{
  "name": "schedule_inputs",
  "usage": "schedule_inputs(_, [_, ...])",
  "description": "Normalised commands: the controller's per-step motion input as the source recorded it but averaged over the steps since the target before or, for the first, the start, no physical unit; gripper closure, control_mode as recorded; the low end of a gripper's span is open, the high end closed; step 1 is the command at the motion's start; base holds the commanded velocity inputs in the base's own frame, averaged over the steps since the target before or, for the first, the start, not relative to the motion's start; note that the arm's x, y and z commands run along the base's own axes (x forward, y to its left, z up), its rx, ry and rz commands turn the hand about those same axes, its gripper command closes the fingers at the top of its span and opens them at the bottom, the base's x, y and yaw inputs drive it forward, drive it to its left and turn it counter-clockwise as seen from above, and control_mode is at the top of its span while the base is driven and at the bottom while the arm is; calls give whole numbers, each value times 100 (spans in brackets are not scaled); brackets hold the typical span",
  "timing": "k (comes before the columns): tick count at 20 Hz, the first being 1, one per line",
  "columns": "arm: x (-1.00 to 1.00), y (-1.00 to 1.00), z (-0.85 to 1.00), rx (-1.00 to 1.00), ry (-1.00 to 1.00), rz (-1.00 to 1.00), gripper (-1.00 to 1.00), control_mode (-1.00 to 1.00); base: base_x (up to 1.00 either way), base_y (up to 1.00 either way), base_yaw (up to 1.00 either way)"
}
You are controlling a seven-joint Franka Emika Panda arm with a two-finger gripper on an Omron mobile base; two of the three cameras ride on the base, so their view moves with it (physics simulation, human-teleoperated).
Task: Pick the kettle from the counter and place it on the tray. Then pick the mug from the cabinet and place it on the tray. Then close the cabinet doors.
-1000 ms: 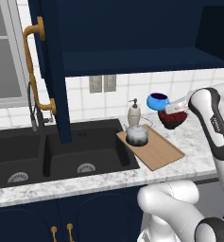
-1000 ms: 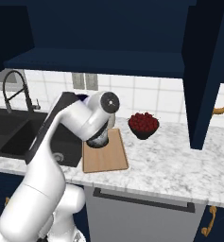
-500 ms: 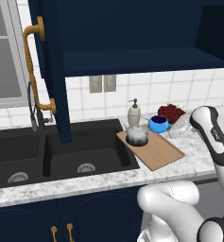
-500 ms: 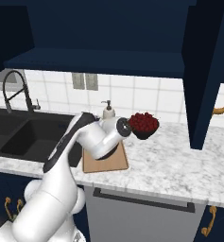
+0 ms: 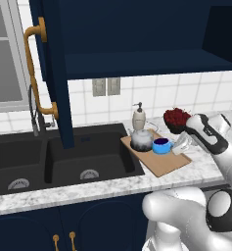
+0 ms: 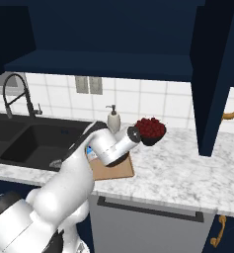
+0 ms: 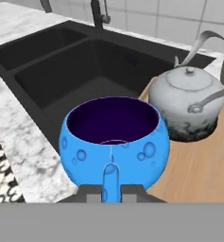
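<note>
Cabinet [image 5: 137, 44] wide open up top, both doors [image 5: 54, 73] swung out, so closing is still to do. Tabletop [image 6: 187, 163] below, tray [image 5: 159, 159] lying on it just right of the sink [image 5: 63, 162]. Kettle [image 5: 141, 139] already sits on the tray's back end: step one done, by the look of it. Mug [image 5: 161, 145] is low over the tray, just beside the kettle; can't tell if it's touching the wood yet. Gripper [image 5: 182, 143] has its fingers closed on the mug handle, so release is still pending.

Hand view gives the close-up: mug [image 7: 114, 142] upright, handle pinched at bottom centre, kettle [image 7: 189, 101] apart from it. Right base view has the arm blocking most of the tray [image 6: 116, 168] but shows the fruit bowl [image 6: 150, 130] and soap bottle [image 6: 113, 119] behind.
</note>
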Motion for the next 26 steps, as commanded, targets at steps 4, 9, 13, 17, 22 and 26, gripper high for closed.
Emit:
schedule_inputs(4, [28,-23,-57,-3,13,16,100,-100,0,0,0])
schedule_inputs(9, [16,-20,-42,0,-1,14,100,-100,0,0,0])
schedule_inputs(13, [12,-16,-36,0,-7,10,100,-100,0,0,0])
schedule_inputs(17, [8,-10,-36,0,-9,8,100,-100,0,0,0])
schedule_inputs(22, [1,0,-30,-1,-7,3,100,-100,0,0,0])
schedule_inputs(26, [10,0,-21,0,-1,0,100,-100,0,0,0])
